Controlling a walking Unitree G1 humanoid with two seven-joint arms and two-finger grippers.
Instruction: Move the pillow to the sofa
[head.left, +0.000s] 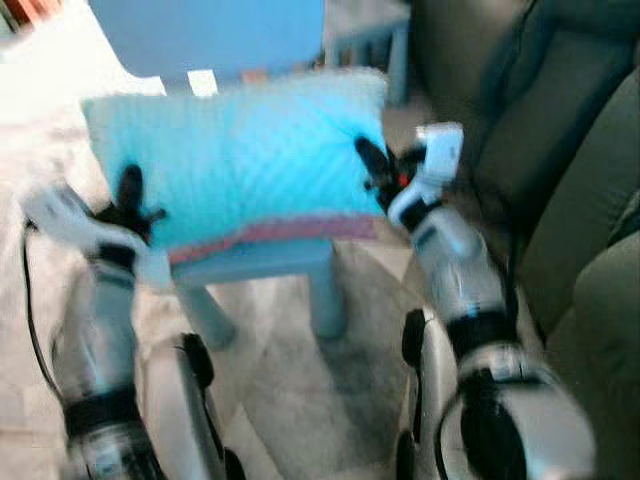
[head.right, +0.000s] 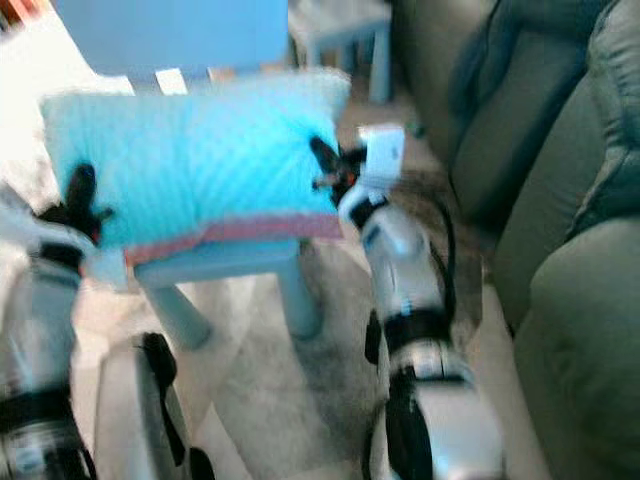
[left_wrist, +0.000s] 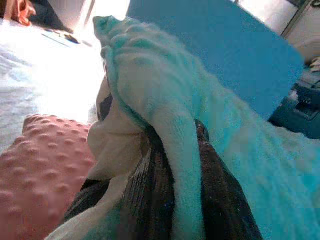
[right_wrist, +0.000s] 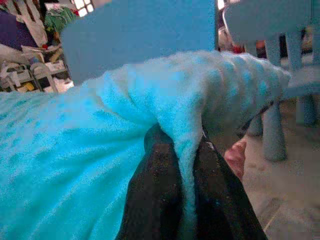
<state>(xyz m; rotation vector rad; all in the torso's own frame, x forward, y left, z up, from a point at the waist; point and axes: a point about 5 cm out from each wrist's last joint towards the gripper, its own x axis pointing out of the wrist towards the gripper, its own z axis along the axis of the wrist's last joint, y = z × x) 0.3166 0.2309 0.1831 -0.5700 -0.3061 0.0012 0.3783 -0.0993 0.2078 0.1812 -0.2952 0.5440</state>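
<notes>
Rightward, the grey-green sofa (head.left: 560, 170) ran along the scene's edge. Beside it, a blue child's chair (head.left: 270, 265) stood behind the raised turquoise pillow (head.left: 240, 160), a pink pillow (head.left: 290, 230) beneath. The left gripper (head.left: 130, 205) pinched one pillow edge; the right gripper (head.left: 375, 170) pinched the opposite edge.

The pillow (head.left: 240, 160) is held up in the air, directly in front of the robot. The left gripper (head.left: 130, 205) pinches the pillow's left edge; the right gripper (head.left: 372, 172) pinches its right edge. The sofa (head.left: 560, 170) stands to the right of the pillow. A chair (head.left: 205, 38) stands behind the pillow. Another chair (head.left: 372, 45) stands further back, beside the sofa.
</notes>
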